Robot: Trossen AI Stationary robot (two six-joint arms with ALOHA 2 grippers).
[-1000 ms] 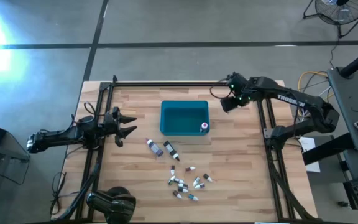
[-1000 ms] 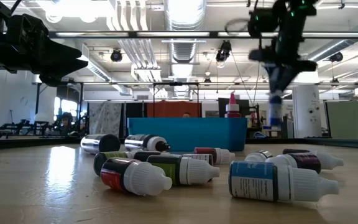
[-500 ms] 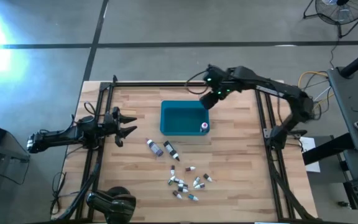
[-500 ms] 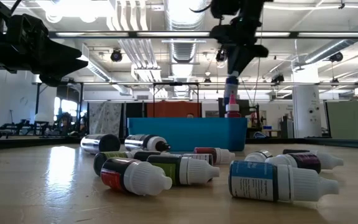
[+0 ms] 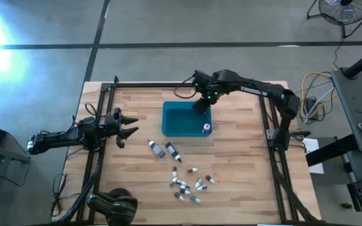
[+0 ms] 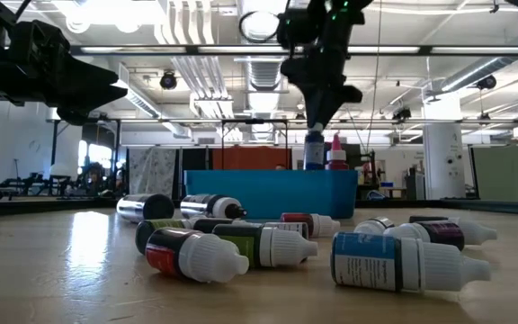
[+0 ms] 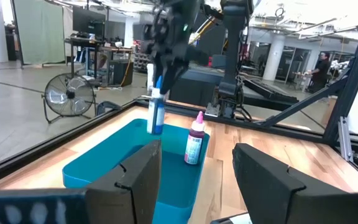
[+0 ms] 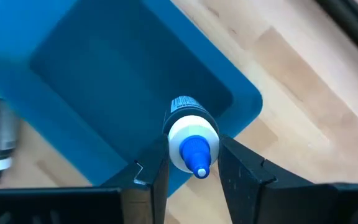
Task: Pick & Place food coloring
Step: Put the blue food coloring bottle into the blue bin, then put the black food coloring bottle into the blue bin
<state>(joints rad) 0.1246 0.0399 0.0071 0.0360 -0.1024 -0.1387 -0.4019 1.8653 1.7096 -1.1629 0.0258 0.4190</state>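
I'm looking down on the wooden table, and the biggest thing on it is the teal bin, sitting up toward the far middle of the boards. My right arm reaches in across the far edge, and its right gripper hangs over the bin's far right corner. From the wrist camera I see the two dark fingers pinched in on a blue food coloring bottle, its pale shoulder and blue tip pointing back at the lens, bin floor below it. At table height that same bottle hangs upright under the gripper, its lower end at about the bin's rim. Right beside it, a pink-capped bottle stands upright inside the bin, at the near right corner when seen from above.

My left arm waits at the left side of the table, well clear of the bin; the left gripper points toward the middle with its jaws spread apart and nothing between them.

In front of the bin, two longer bottles lie on their sides just beside each other. Nearer the front edge, a cluster of small bottles lies scattered, most tipped over, some touching. Closest to the low camera I make out a red-bodied one and a blue-labelled one, both with pale caps.
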